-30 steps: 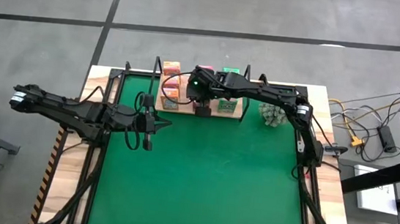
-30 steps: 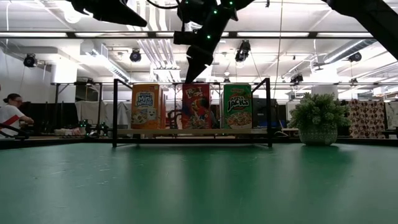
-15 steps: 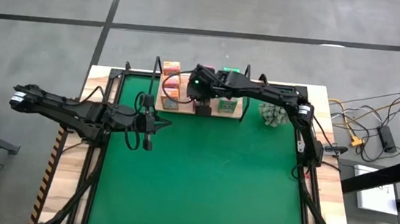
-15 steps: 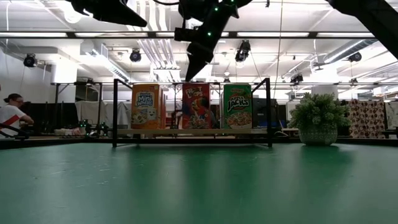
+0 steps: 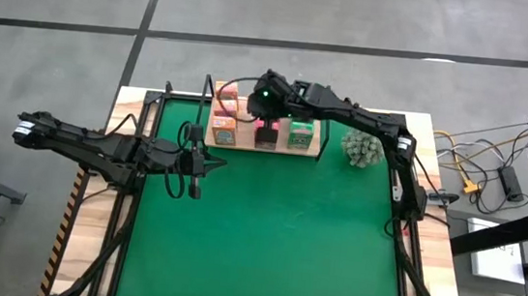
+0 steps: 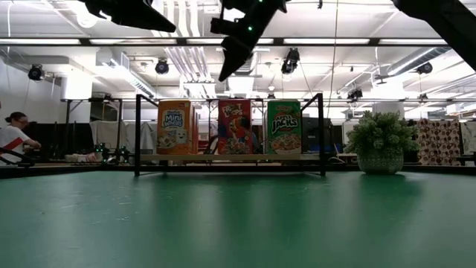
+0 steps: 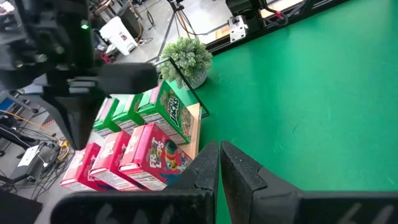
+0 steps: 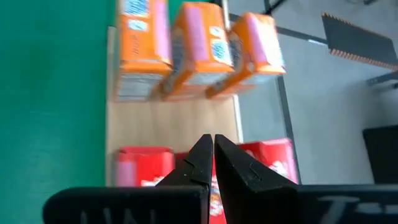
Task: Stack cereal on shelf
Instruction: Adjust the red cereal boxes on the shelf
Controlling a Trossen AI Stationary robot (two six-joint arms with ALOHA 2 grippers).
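Two dark arms show from above: the right gripper (image 5: pixel 267 98), fingers together and empty, hangs over the light wooden shelf (image 5: pixel 245 142) at the mat's far edge; the left gripper (image 5: pixel 196 161), pinched closed, waits nearby. Low down, orange, pink and green cereal boxes (image 6: pixel 235 127) stand upright on it. The wrist views show each arm's fingers meeting.

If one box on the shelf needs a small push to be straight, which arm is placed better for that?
Probably the right: its shut gripper hangs above the pink boxes on the shelf; the left gripper waits aside.
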